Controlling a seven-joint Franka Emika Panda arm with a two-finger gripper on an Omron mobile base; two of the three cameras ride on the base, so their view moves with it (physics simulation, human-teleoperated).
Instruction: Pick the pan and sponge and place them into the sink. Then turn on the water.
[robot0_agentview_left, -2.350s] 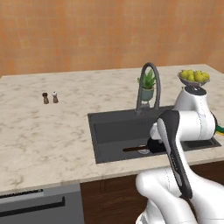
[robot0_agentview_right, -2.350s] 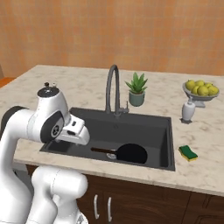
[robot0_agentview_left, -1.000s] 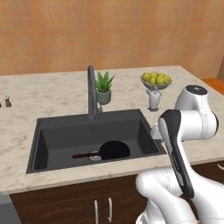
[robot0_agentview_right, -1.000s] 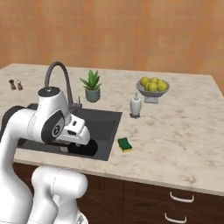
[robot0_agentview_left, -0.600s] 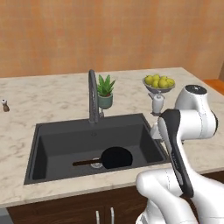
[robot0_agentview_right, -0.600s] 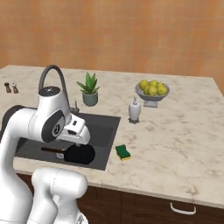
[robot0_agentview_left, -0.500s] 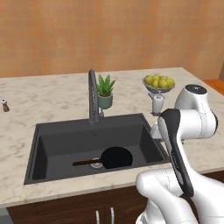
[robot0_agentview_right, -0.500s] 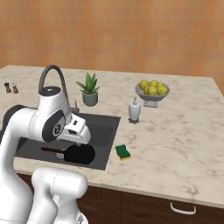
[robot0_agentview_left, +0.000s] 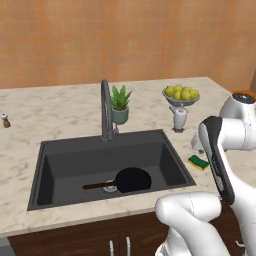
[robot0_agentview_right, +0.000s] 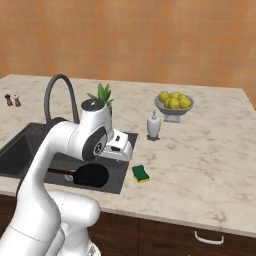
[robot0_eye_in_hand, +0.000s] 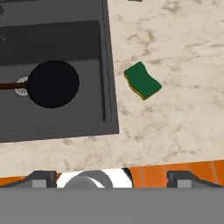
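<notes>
The pan lay in the sink; the sponge sat at its 3 o'clock; the gripper stood open, empty.

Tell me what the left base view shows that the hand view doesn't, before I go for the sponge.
Left base view alone: the tall arched dark grey tap, the small potted green plant, the grey bowl of yellow-green fruit, the small white dispenser bottle and a small shaker far left on the counter.

Hand view alone: the gripper's two dark fingertips, wide apart, holding nothing.

Both: the small round black frying pan lying in the dark grey rectangular sink over the drain, and the yellow-and-green sponge on the beige marble counter beside the sink, green side up.
</notes>
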